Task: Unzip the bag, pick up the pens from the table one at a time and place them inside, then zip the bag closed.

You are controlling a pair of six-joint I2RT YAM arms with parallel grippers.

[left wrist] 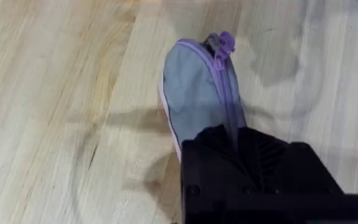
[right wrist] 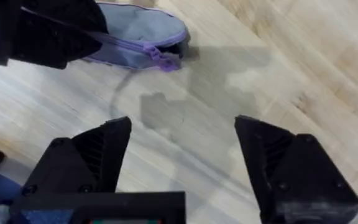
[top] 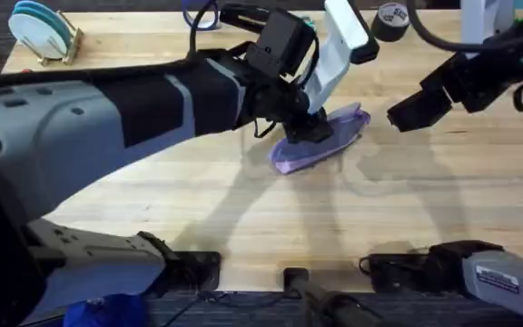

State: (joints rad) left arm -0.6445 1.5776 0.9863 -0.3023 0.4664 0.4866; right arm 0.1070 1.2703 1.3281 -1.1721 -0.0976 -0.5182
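The lavender bag (top: pixel 320 141) lies on the table (top: pixel 198 191) just right of centre, its zipper closed along its length. A purple zipper pull (left wrist: pixel 225 43) sits at one end. My left gripper (top: pixel 305 127) reaches across from the left and is shut on the bag's (left wrist: pixel 197 93) middle. My right gripper (top: pixel 399 113) hovers to the right of the bag and apart from it. In the right wrist view its fingers (right wrist: pixel 92 155) stand wide open over bare wood, with the bag (right wrist: pixel 142 31) beyond them. The pens are out of view.
A rack of pale blue plates (top: pixel 42 27) stands at the back left corner. A dark tape roll (top: pixel 391 20) lies at the back right. Bare wood (top: pixel 271 227) stretches in front of the bag.
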